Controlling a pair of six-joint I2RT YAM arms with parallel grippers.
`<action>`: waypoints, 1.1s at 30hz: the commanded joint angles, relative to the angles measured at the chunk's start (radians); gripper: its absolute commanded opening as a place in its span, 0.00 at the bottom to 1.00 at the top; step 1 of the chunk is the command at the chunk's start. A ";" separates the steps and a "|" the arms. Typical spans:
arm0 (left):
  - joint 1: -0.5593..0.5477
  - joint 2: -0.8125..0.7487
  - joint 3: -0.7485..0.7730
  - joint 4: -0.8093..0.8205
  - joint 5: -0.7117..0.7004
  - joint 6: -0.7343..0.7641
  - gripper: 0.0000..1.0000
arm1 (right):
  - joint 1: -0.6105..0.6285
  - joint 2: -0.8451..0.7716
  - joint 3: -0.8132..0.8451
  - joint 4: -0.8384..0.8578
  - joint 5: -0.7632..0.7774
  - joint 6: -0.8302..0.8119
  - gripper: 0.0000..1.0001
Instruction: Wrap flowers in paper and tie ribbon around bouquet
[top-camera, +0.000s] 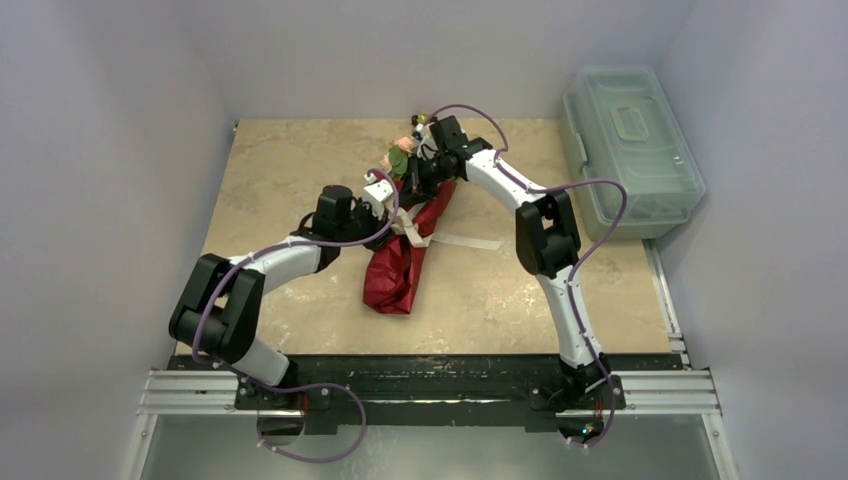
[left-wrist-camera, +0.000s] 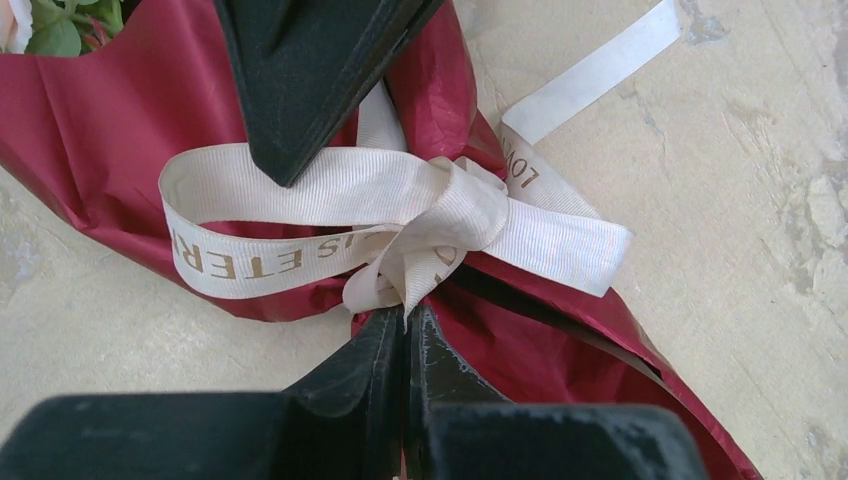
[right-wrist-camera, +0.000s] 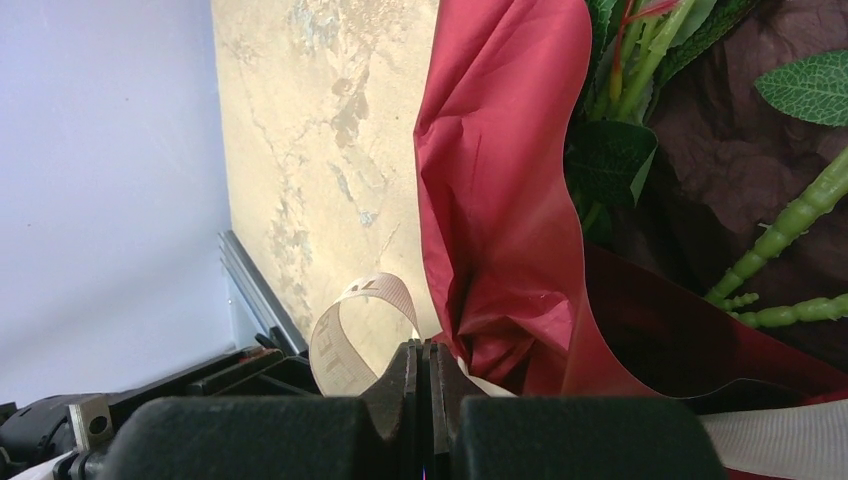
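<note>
My left gripper (left-wrist-camera: 405, 332) pressed together, ribbon knot (left-wrist-camera: 450, 225) at 12 o'clock off tips, pinch unclear. Also pressed together: right gripper (right-wrist-camera: 425, 358). I read bouquet (top-camera: 400, 270) lying 1-to-7 o'clock; left nearer knot.

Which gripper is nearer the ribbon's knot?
Left. The left gripper, jaws shut, sits right beside the knot, at its hanging tail. The right gripper, also shut, rests its tip farther out on the ribbon loop, toward the flowers.

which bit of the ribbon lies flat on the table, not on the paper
The ribbon's long loose tail, running from the knot out across the table; the bow loops sit at the knot, over the red paper.
</note>
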 joint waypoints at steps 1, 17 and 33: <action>0.007 -0.018 0.041 0.021 0.050 -0.013 0.00 | -0.002 -0.032 0.001 -0.001 -0.009 -0.017 0.00; 0.073 -0.069 0.031 -0.197 -0.011 -0.003 0.00 | -0.064 -0.123 -0.124 -0.012 0.059 -0.029 0.00; 0.108 -0.057 0.020 -0.217 -0.059 -0.010 0.00 | -0.122 -0.213 -0.221 -0.019 0.085 -0.055 0.00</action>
